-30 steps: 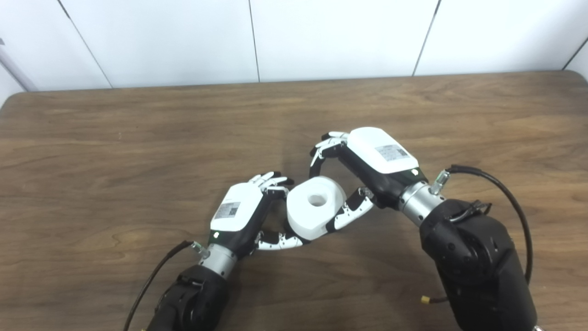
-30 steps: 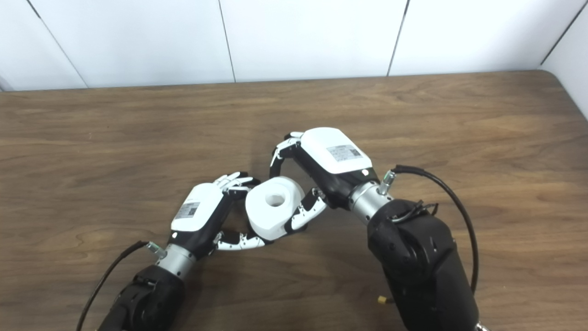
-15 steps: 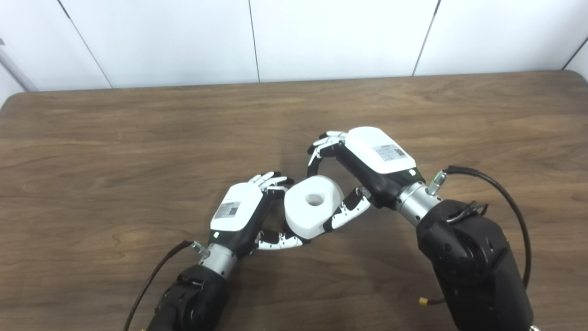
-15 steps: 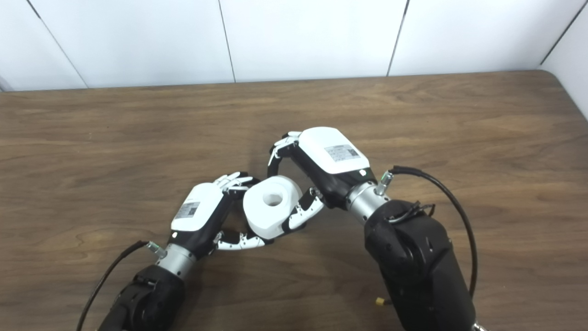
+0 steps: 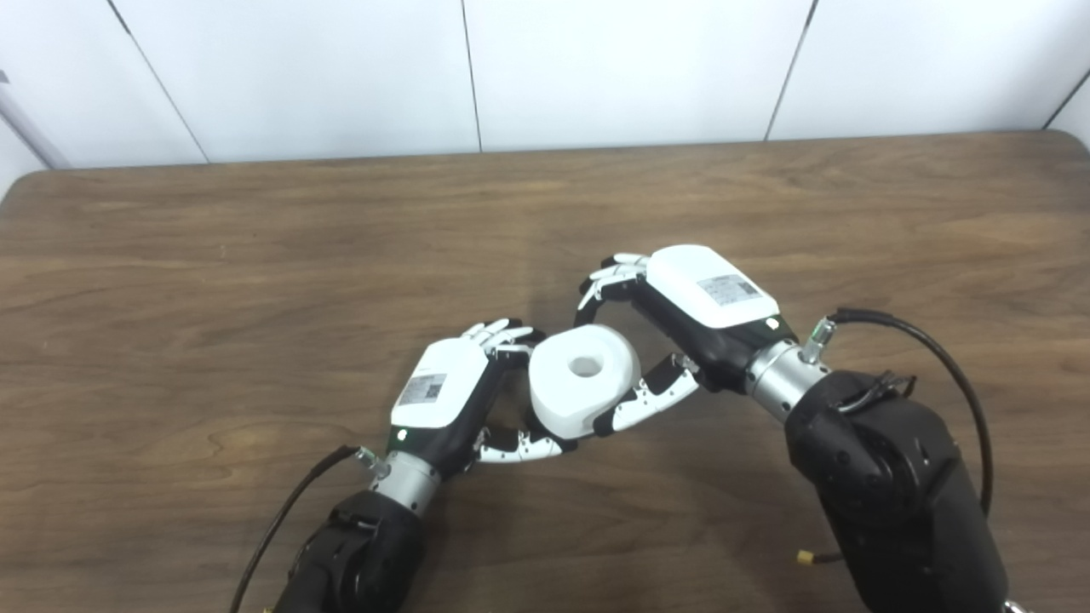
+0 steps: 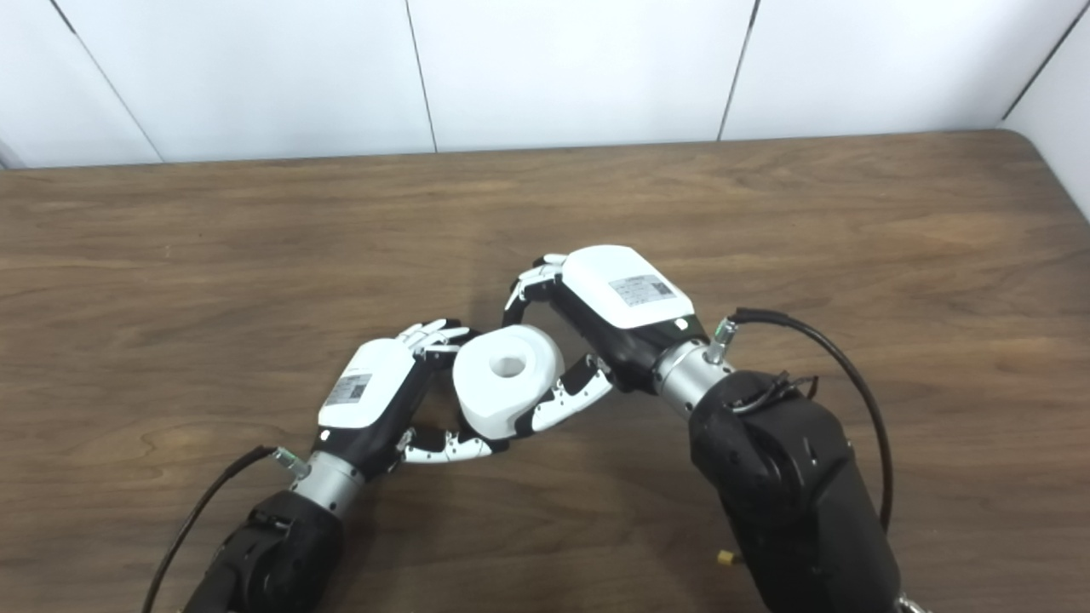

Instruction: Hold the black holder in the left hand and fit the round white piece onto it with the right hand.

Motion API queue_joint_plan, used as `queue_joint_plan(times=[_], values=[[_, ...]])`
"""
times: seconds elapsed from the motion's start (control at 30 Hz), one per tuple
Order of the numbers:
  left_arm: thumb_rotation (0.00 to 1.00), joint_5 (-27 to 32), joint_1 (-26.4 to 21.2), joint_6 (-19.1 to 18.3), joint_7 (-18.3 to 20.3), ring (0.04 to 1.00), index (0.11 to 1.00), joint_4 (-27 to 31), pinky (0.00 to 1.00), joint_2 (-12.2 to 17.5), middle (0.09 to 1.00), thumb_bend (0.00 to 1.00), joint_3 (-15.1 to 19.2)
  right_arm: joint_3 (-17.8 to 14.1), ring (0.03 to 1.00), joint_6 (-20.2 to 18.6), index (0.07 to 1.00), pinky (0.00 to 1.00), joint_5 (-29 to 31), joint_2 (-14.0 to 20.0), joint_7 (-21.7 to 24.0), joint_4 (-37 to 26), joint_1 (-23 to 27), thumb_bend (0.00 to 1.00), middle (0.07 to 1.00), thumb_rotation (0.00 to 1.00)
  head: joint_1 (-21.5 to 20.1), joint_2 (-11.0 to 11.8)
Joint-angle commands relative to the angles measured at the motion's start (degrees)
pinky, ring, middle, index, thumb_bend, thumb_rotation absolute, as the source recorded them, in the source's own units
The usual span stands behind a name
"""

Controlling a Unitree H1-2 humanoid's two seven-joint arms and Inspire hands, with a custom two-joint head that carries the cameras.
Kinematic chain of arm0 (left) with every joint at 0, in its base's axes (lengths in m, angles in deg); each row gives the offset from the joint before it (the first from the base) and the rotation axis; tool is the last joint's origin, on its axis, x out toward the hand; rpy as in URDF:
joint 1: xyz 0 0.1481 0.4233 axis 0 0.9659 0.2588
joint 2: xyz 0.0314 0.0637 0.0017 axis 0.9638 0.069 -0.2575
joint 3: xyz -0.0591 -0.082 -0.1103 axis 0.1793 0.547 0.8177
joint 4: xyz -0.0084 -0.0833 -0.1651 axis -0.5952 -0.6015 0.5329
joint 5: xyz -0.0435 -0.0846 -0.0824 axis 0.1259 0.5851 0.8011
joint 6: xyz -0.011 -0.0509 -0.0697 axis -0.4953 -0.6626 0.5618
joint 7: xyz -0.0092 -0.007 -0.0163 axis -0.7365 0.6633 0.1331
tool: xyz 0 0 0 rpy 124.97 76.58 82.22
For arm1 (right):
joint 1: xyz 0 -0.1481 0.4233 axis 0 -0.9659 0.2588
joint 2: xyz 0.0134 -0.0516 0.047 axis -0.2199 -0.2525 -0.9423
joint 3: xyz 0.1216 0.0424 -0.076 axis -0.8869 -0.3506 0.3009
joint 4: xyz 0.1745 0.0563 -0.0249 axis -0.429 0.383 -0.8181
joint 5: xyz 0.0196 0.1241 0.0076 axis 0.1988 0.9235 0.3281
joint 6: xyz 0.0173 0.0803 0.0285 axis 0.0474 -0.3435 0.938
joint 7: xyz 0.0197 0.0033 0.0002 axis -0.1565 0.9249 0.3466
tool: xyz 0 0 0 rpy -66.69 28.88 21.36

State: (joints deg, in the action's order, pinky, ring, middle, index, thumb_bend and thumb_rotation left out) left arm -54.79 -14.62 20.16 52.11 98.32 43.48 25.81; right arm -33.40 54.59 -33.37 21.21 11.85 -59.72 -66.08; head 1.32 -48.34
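Orientation of the round white plastic piece [image 5: 584,379]: its flat face with the central bore is turned upward and slightly toward the far right, so the bore axis runs near vertical with a small tilt; the body is a short, thick ring with no marked long axis. The piece sits above the brown wood-grain table [image 5: 213,255], near the table's centre and toward its near edge, between the two hands. The right hand [image 5: 681,315] is closed on the piece: its fingers [image 5: 606,281] curl down over the far rim, and its thumb [image 5: 651,398] presses against the near right side. The left hand [image 5: 451,396] is partly closed at the left side of the piece, with its fingertips [image 5: 502,330] at the far left rim and its thumb [image 5: 519,444] reaching under the near left edge. The black holder cannot be clearly seen; only a small dark portion shows between the left hand's fingers and the piece, so whether the left hand grips it cannot be told, nor whether the piece is seated on it. Compared with half a second earlier, the right hand's white back plate lies slightly lower and farther right in both views, its forearm has shifted nearer, and the piece has moved only marginally. The left hand shows no change in place or pose.
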Motion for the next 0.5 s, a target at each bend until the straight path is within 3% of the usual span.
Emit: queue_joint_plan(times=[0.0, 0.2, 0.47], values=[[0.05, -0.26, 1.12, -2.16, 3.28, 0.908, 0.485, -2.36, 0.9, 0.28, 0.833, 0.52, -1.08, -0.55, 0.909, 0.52, 0.669, 0.8, 0.43, 0.02, 0.02, -2.27, 1.78, 0.96, 0.832, 0.37, 0.07, -0.08], [0.05, -0.29, 0.93, -1.99, 3.12, 0.904, 0.485, -2.7, 0.9, 0.22, 0.827, 0.52, -1.0, -0.61, 0.933, 0.1, 0.739, 0.85, -1.12, 0.31, 2.95, -3.06, 2.9, 1.0, 0.869, 0.44, 0.09, -0.29], [0.06, -1.02, 0.62, -1.81, 2.91, 0.887, 0.491, -2.98, 0.86, 0.42, 0.815, 0.52, -1.04, -1.18, 0.971, -0.8, 0.822, 0.9, -1.57, -0.45, 6.03, -3.99, 3.92, 1.0, 0.923, 0.44, -0.08, -0.36]])
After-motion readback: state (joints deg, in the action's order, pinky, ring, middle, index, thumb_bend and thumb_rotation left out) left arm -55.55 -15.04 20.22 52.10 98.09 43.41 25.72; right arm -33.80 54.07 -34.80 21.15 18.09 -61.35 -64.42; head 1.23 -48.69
